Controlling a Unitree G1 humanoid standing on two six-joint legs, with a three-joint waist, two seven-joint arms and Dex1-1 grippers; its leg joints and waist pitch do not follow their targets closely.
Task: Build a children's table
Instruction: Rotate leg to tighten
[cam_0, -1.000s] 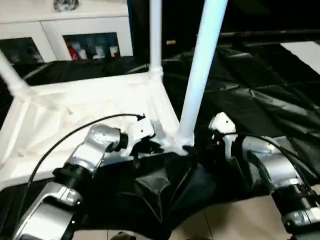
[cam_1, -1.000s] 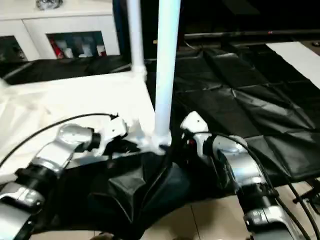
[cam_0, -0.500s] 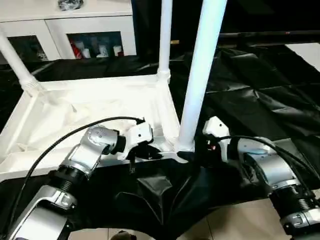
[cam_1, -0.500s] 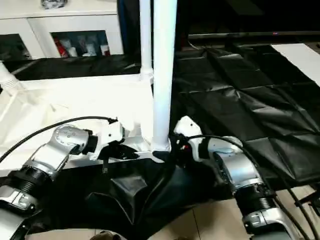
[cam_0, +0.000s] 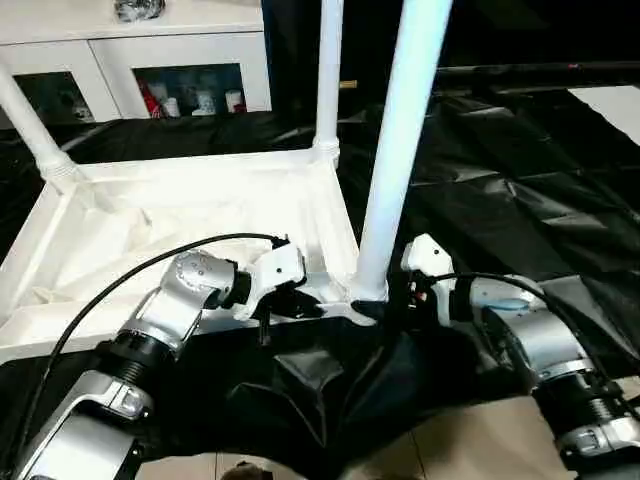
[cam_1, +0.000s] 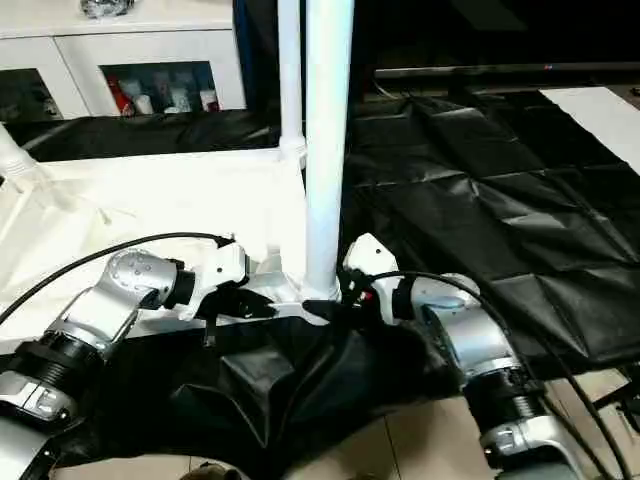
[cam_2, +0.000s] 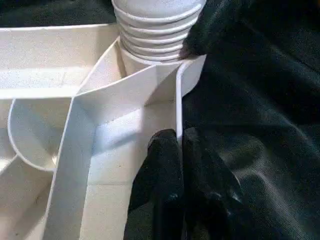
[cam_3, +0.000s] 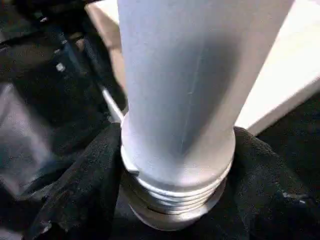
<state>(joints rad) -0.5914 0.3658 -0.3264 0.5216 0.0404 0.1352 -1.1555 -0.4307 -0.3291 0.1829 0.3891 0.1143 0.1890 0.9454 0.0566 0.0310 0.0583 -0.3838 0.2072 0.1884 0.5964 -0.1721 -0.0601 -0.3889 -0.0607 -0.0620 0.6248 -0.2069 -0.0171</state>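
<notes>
Screwing a leg into the near corner of the upturned table.

On the black sheet lies the tabletop (cam_0: 190, 215), underside up; the left gripper (cam_2: 177, 150) is pinched tight on its thin rim wall beside the corner socket (cam_2: 192, 75). To the right, the right gripper (cam_3: 175, 200) wraps both fingers (cam_3: 80, 185) round the leg (cam_0: 395, 160) at its threaded base. Next, I'd guess, a firm twist while the rim is held steady.
</notes>
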